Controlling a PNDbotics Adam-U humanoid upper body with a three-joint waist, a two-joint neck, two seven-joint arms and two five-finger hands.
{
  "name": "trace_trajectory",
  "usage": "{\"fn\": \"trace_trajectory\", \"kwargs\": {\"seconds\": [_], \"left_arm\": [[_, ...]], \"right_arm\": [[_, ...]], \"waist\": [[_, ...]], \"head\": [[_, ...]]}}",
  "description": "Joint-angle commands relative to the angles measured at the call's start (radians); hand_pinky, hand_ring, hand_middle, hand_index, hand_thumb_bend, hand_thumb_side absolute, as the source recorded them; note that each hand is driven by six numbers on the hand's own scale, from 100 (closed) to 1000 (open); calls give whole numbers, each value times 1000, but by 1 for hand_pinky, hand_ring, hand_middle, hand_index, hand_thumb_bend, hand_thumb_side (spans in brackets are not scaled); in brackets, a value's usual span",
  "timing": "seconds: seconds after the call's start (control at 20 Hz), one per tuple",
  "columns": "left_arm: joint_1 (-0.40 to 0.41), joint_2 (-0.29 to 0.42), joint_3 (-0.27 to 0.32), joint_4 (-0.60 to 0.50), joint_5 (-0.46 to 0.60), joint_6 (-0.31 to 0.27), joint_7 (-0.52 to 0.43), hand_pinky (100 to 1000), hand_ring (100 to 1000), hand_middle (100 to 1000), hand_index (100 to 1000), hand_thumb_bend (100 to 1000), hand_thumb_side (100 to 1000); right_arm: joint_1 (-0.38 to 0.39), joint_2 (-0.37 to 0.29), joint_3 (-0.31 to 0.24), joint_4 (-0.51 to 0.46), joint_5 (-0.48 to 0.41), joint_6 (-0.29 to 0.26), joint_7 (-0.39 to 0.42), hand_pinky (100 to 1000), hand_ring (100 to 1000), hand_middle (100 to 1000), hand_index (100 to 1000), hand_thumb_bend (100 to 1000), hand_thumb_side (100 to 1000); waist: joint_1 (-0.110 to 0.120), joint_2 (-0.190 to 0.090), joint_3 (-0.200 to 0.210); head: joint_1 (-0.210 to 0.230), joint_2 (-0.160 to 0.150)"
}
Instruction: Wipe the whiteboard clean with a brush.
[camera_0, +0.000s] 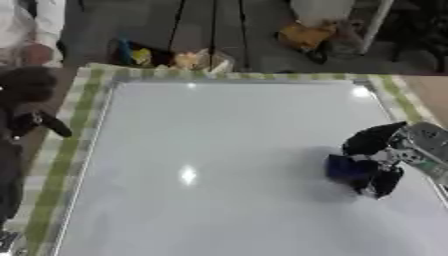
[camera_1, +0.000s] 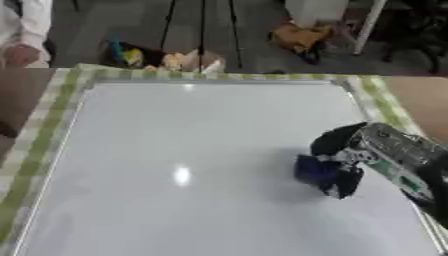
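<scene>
A large whiteboard (camera_0: 219, 150) lies flat on the table and fills most of both views; its surface looks plain white with light glare and no marks that I can make out. My right hand (camera_0: 376, 152) comes in from the right edge and rests on the board's right part. Its fingers curl round a small blue brush (camera_0: 347, 167), which sits against the board. My left hand (camera_0: 31, 117) shows as a dark blurred shape at the left edge of the left eye view, off the board.
A green-and-white striped cloth (camera_0: 66, 150) borders the whiteboard's frame. Beyond the far edge, bags and yellow items (camera_0: 171, 57) lie on the floor. A person's hand and white sleeve (camera_0: 35, 35) show at the far left.
</scene>
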Motion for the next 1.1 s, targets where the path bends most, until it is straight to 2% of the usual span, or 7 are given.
{"fn": "trace_trajectory", "kwargs": {"seconds": [0.05,0.6,1.1], "left_arm": [[-12,17,-4,-18,-2,0,2,421,805,755,691,100,953],[-16,18,-5,-18,-2,-1,0,421,805,755,693,100,951],[-16,19,-4,-18,-3,0,-1,421,806,756,693,100,951]], "right_arm": [[14,-34,-5,-19,-22,25,4,303,494,236,207,100,346],[57,-71,-44,-50,-22,64,4,318,502,241,211,100,349],[112,-99,-63,-31,-6,63,4,331,508,246,216,100,346]], "waist": [[6,-12,-6],[9,-12,-7],[11,-10,-13]], "head": [[3,3],[7,5],[12,1]]}}
